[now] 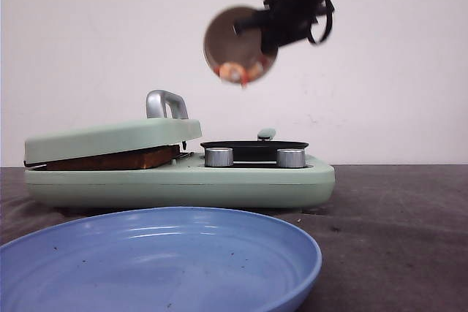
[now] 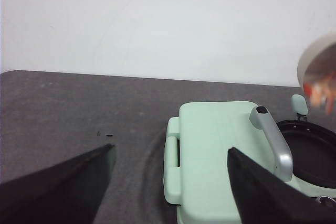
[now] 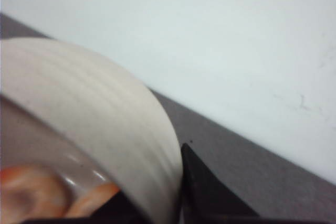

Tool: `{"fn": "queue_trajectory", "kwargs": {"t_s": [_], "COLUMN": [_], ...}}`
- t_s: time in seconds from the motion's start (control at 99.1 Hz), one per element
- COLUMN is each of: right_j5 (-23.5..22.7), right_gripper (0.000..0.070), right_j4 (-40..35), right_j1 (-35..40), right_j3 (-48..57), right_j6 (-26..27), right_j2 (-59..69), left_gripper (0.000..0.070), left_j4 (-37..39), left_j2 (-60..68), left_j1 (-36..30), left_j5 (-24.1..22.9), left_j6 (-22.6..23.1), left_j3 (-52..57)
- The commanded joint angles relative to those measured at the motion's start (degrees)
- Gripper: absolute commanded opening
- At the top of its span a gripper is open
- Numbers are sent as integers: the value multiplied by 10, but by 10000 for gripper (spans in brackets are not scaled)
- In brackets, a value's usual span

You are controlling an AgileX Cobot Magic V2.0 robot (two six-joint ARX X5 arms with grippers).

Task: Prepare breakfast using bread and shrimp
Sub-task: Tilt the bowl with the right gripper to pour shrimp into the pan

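A browned edge of bread (image 1: 117, 158) shows under the nearly closed lid (image 1: 110, 139) of the mint-green breakfast maker (image 1: 183, 180). High over its black pan (image 1: 254, 146), my right gripper (image 1: 272, 28) is shut on the rim of a beige bowl (image 1: 238, 42) that is tipped steeply. Orange shrimp (image 1: 235, 72) sit at the bowl's low edge. In the right wrist view the bowl's wall (image 3: 105, 124) lies between my fingers (image 3: 210, 195), with shrimp (image 3: 31, 192) inside. My left gripper (image 2: 170, 182) hangs open and empty above the lid (image 2: 215, 145) and its handle (image 2: 273, 140).
A large blue plate (image 1: 161, 253) lies at the table's front, close to the camera. Two metal knobs (image 1: 219, 156) sit on the maker's front by the pan. Dark grey tabletop (image 1: 395, 210) stretches to the right of the maker. A white wall is behind.
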Motion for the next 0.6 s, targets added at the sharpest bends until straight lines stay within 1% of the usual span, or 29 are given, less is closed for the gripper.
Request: {"fn": "queue_trajectory", "kwargs": {"t_s": [0.0,0.121,0.202,0.484,0.585], "right_j5": [2,5,6,2,2], "right_gripper": [1,1,1,1,1], "right_j4": [50,139,179,215,204], "right_j1": [1,2,4,3,3], "right_j3": [-18,-69,-94,-110,-110], "right_j6": [-27,-58,-69,-62,-49], "right_j2": [14,14,15,14,8], "left_gripper": [395,395,395,395,395], "left_j4": [4,4,4,3,3], "left_j2": [1,1,1,1,1], "left_j1": [0,0,0,0,0], "left_j5": [2,2,2,2,2], "left_j6": [1,1,1,1,1], "left_j3": [2,2,2,2,2]}}
